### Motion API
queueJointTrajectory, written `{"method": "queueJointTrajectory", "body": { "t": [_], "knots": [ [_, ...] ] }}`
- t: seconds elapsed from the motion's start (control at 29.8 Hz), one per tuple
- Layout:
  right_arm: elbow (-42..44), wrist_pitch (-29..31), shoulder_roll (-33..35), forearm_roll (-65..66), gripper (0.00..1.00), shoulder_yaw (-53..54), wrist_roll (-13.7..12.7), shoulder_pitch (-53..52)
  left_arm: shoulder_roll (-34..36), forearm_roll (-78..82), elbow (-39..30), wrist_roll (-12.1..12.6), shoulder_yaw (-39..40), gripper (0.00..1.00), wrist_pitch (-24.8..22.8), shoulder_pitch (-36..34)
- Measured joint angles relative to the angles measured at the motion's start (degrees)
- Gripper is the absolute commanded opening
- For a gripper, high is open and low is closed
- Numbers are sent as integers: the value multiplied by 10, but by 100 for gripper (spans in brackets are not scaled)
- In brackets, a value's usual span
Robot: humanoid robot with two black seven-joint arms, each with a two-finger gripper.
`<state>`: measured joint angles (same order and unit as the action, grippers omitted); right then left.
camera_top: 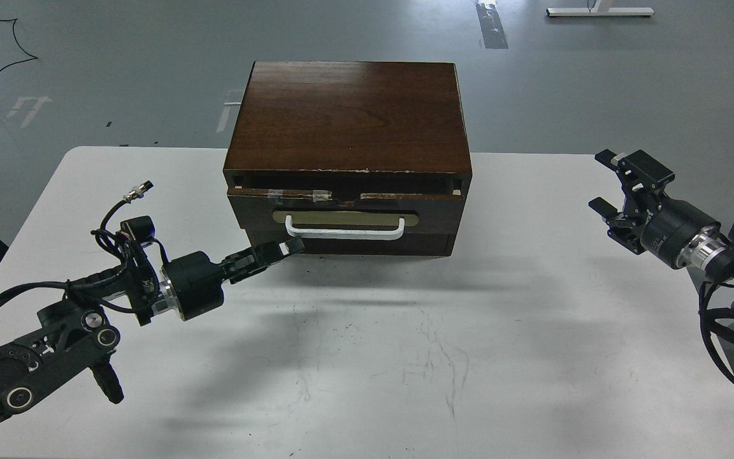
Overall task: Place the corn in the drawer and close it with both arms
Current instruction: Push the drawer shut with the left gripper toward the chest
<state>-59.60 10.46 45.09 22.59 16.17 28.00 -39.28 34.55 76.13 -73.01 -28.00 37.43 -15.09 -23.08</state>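
The dark-brown drawer [341, 205] sits in the wooden cabinet [351, 118] and is almost fully pushed in, with only a thin gap under the cabinet top. Its white bar handle [345, 228] faces me. My left gripper [287, 247] is shut, with its fingertips against the drawer front just below the handle's left end. My right gripper [604, 180] is open and empty, hovering far to the right of the cabinet. The corn is out of view.
The white table [405, 357] spreads in front of the cabinet, with faint scratch marks. The plain dark panel [373, 245] lies below the drawer. Grey floor lies beyond the table's far edge.
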Motion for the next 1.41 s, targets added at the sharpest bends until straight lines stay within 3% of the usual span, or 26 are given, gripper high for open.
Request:
{"method": "queueJointTrajectory", "body": {
  "t": [1.41],
  "knots": [
    [0, 0, 3, 0, 100, 0, 0, 4, -24, -2, 34, 0, -7, 0, -8, -33]
  ]
}}
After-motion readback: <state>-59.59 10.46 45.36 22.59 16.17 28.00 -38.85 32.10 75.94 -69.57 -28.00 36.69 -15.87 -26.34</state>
